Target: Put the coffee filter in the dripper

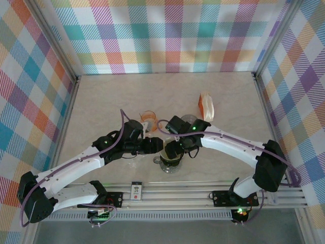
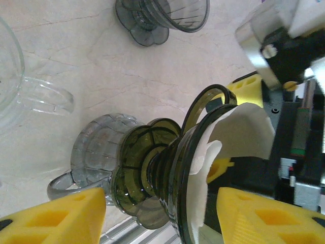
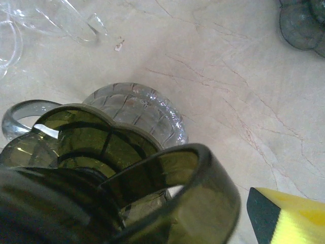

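**Filter seating in upright dripper, both arms on it**

We mark the dark olive translucent plastic dripper (image 2: 152,173) at mid-surface, between the two arms and upright on a clear handled cup. The white paper coffee filter (image 2: 238,134) is already inside its cone, with one edge standing proud of the rim. We judge the step as seating, nearly done.

The left end effector (image 2: 161,203) has its yellow pads set wide apart with the dripper between them. The contact lies below the frame, so we cannot tell whether it is gripping.

The right end effector (image 1: 172,150) has one yellow finger (image 2: 222,166) inside the cone against the paper and the other outside the rim. We cannot tell whether it is clamped.

To do the step well:
- Press the paper down along the cone wall, not across it, so it does not crease.
- Keep the dripper braced while pushing.
- Draw the inside finger out straight, or the filter may come out with it.
- Keep the dripper upright afterwards, on the clear ribbed handled cup (image 3: 137,109) just beneath its base.

Views:
- The left wrist view shows the filter and the finger inside it, which the top view hides under the arms.
- The right wrist view gives the dripper's scalloped base and loop handle close up, with no paper visible.
- The top view places an orange-and-white packet (image 1: 206,105) well apart on the pale marbled surface (image 1: 111,101).
- Both wrist views catch a smoky grey spare dripper (image 2: 162,15).
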`<move>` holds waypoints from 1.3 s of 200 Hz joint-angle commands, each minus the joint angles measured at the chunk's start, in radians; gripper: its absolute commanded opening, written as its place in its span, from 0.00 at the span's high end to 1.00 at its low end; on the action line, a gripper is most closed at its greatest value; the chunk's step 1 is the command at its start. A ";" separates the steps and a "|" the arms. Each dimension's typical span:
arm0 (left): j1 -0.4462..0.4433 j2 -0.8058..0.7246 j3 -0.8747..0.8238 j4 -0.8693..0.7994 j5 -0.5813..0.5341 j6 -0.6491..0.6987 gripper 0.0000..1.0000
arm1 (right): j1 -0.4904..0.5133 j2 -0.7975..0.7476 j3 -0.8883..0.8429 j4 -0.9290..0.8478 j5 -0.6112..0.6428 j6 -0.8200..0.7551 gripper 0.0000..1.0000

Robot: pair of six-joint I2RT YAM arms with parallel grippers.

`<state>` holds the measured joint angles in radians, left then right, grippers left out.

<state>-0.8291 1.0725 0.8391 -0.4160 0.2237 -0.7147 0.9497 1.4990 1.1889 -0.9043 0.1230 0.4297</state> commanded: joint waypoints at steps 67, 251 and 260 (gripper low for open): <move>-0.010 0.025 -0.013 0.023 0.005 -0.009 0.56 | 0.009 0.007 -0.034 0.023 0.023 -0.003 0.13; -0.010 0.032 -0.013 0.016 0.005 -0.008 0.67 | 0.007 -0.005 -0.078 0.035 0.041 0.023 0.12; -0.010 0.033 -0.013 0.016 0.007 -0.008 0.67 | 0.008 -0.012 -0.065 0.026 0.041 0.021 0.12</move>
<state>-0.8291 1.0969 0.8379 -0.3962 0.2268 -0.7250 0.9504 1.4834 1.1393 -0.8680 0.1497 0.4377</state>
